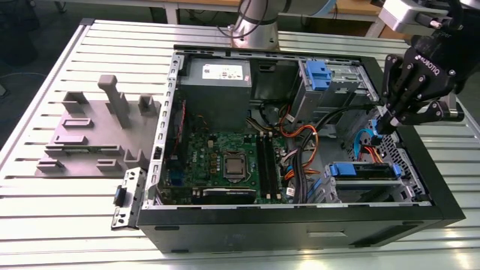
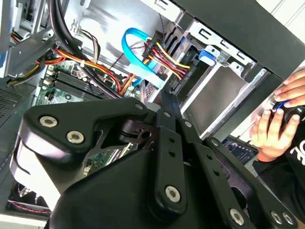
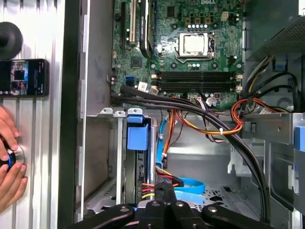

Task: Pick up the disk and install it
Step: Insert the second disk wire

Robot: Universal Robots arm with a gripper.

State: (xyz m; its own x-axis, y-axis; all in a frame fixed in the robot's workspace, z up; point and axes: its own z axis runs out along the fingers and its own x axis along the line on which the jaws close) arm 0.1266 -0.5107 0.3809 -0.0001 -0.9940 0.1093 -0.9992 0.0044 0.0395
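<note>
Hovering over the open case, our end effector [image 1: 380, 130] has its fingers drawn together on nothing — the disk [image 1: 365, 171] sits just below it in its cage, blue rail up, seemingly installed.

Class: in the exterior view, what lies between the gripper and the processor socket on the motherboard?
In the exterior view, loose cables, black and orange, and the memory slots lie between the gripper and the processor socket.
</note>
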